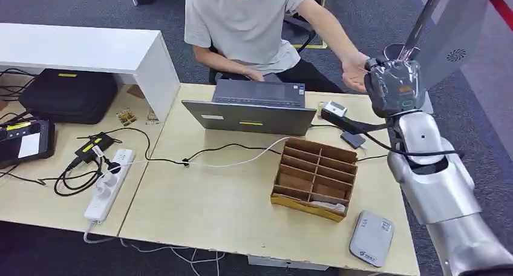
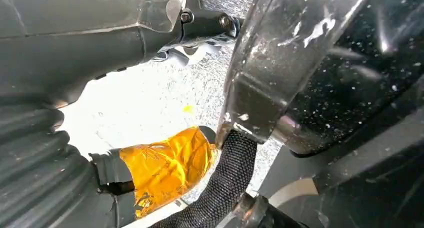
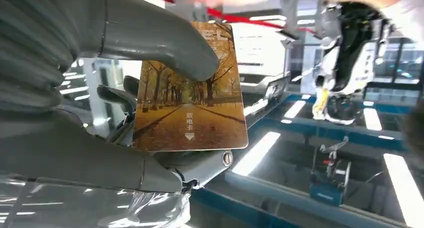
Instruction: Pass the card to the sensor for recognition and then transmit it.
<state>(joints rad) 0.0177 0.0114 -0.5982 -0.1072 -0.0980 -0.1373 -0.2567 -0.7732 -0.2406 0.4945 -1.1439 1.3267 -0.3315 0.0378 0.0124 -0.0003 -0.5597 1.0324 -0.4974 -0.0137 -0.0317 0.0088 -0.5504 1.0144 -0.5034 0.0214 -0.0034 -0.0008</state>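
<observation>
A: Head view: right hand (image 1: 396, 85) was raised high at the table's (image 1: 230, 209) far right edge, next to the person's hand (image 1: 354, 76), which was open, palm up. The grey sensor (image 1: 371, 238) lay flat at the near right corner, well below and behind that hand.

B: Left wrist view?

A: Left hand (image 2: 60, 153) hung by the robot's body; couldn't tell how its fingers were set (amber-taped finger in view, nothing visibly held).

B: Right wrist?

A: The card (image 3: 192, 90) was pinched between thumb and fingers (image 3: 117, 95), standing out past the fingertips, autumn-tree face towards the wrist camera. I'd judge handover as the step, right hand nearest
</observation>
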